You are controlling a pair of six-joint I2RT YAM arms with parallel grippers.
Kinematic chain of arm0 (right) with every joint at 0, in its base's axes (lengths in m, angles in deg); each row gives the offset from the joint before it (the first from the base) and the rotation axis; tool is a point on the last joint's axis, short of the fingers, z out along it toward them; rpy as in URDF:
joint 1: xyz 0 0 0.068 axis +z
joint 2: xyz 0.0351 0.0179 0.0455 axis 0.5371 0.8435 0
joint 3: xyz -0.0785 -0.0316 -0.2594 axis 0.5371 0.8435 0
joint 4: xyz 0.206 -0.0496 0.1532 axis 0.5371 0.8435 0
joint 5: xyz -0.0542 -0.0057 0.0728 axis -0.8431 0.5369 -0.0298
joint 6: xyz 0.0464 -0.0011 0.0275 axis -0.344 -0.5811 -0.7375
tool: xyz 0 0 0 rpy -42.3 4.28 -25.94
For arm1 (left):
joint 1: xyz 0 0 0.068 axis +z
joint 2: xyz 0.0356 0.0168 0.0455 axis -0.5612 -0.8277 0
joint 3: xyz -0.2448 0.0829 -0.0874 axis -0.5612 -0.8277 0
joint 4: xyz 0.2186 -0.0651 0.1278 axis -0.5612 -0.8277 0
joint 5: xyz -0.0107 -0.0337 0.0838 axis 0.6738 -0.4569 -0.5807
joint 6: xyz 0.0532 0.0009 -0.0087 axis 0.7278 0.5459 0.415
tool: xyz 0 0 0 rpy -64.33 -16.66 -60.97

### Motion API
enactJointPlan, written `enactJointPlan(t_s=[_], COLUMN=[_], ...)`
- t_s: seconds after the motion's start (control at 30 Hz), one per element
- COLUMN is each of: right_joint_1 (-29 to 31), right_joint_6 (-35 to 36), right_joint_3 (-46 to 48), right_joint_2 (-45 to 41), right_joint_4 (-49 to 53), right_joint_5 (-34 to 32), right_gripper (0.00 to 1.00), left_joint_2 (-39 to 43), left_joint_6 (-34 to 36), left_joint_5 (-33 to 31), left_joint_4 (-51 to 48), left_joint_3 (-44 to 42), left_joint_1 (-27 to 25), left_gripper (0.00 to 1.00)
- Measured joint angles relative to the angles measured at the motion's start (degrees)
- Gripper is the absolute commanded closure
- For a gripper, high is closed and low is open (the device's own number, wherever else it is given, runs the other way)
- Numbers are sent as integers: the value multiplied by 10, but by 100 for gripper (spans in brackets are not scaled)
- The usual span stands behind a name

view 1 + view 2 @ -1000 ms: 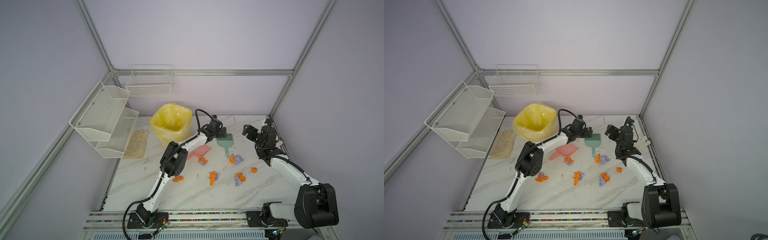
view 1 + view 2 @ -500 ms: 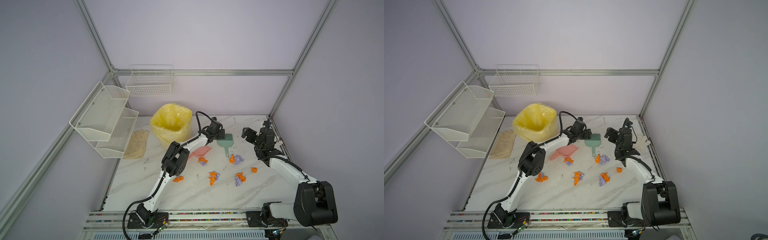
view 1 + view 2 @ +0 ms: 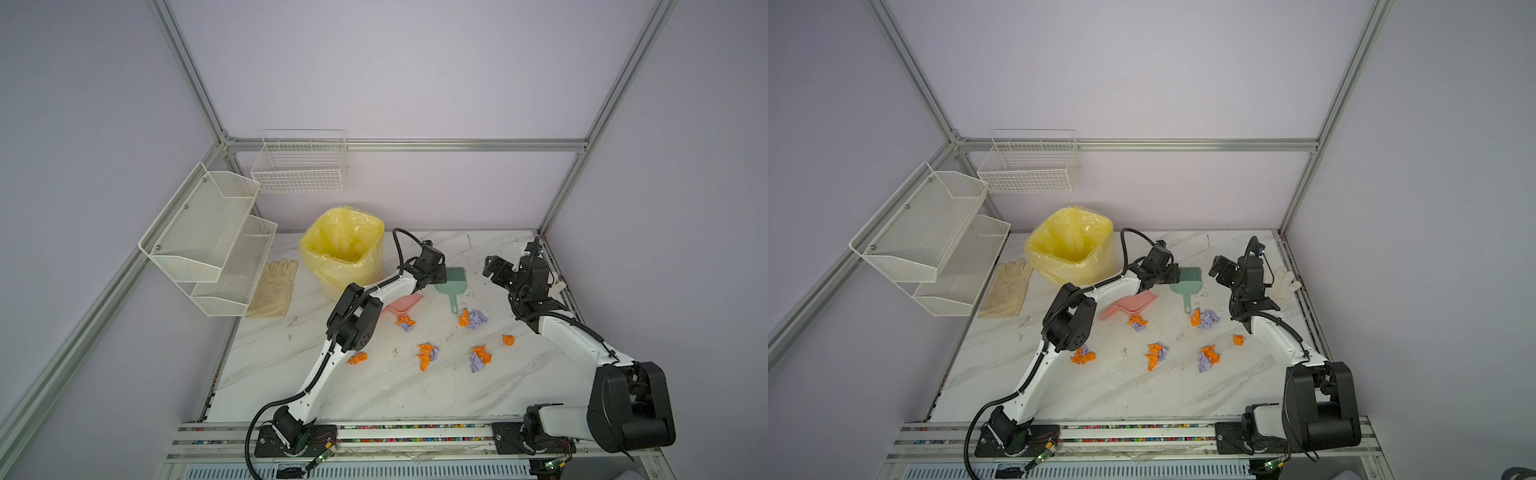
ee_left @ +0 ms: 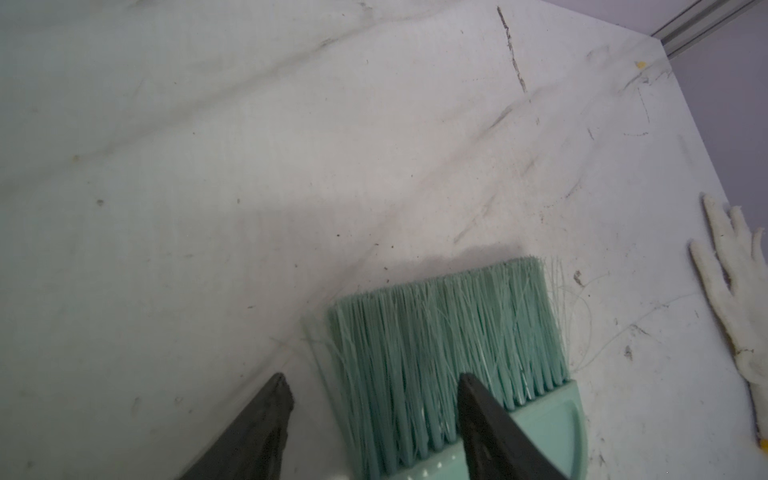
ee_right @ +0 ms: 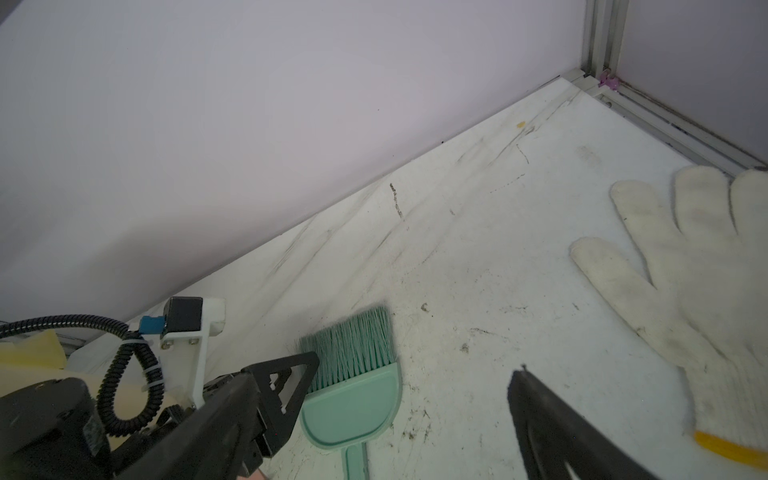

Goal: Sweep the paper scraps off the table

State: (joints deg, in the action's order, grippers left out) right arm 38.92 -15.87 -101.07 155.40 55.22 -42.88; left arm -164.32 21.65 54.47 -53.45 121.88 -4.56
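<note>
Several orange and pale purple paper scraps [image 3: 427, 355] [image 3: 1155, 354] lie spread over the middle of the marble table [image 3: 374, 395]. A green hand brush [image 3: 451, 282] [image 3: 1187, 280] [image 4: 449, 332] [image 5: 353, 399] lies flat behind them, with a pink dustpan [image 3: 401, 304] [image 3: 1129, 305] to its left. My left gripper [image 3: 440, 274] [image 3: 1173, 274] [image 4: 372, 380] is low at the brush head. Its jaws stand apart around one corner of the bristles, one finger over the brush and one on bare table. My right gripper [image 3: 494, 268] [image 3: 1221, 268] [image 5: 380, 376] hangs open and holds nothing, right of the brush.
A yellow-lined bin [image 3: 343, 249] stands at the back left of the table. A beige glove [image 3: 276, 286] lies left of it, and a white glove [image 3: 1283, 282] [image 5: 685, 270] by the right edge. White mesh shelves [image 3: 212, 237] and a wire basket [image 3: 301, 166] hang on the walls.
My left gripper's jaws have narrowed around the brush head. The right arm has barely shifted. The scraps, brush and dustpan lie where they were.
</note>
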Motion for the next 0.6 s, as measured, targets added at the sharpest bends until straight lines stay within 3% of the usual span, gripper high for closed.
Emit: enactJointPlan(t_s=[0.07, 0.43, 0.6], right_joint_1=[0, 0, 0], right_joint_6=[0, 0, 0], right_joint_3=[4, 21, 21], right_joint_2=[0, -2, -6], right_joint_4=[0, 2, 2], right_joint_5=[0, 5, 7], right_gripper=[3, 3, 3], left_joint_2=[-1, -12, -22], left_joint_6=[-1, 0, -4], left_joint_5=[-1, -16, -20], left_joint_4=[2, 28, 37], left_joint_3=[0, 0, 7], left_joint_1=[0, 0, 0], left_gripper=[46, 57, 82])
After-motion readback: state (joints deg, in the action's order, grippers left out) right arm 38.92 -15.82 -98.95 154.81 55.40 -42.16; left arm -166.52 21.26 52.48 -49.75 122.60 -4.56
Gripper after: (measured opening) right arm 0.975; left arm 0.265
